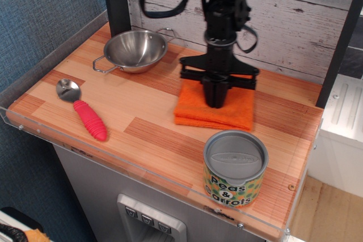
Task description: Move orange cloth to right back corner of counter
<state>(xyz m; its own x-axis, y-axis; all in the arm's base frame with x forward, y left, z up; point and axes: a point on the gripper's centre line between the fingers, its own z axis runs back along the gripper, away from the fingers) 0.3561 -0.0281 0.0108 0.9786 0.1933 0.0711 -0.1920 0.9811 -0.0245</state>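
Note:
The orange cloth (pixel 218 111) lies folded on the wooden counter (pixel 142 123), right of centre and towards the back. My black gripper (pixel 216 102) points straight down onto the middle of the cloth, its fingers close together and pressing down on the fabric. The cloth's centre is hidden under the fingers.
A steel bowl (pixel 135 50) stands at the back left. A pink-handled spoon (pixel 83 111) lies near the left front. A "Peas & Carrots" can (pixel 235 168) stands at the front right, just in front of the cloth. A clear acrylic rim edges the counter; a wood-plank wall is behind.

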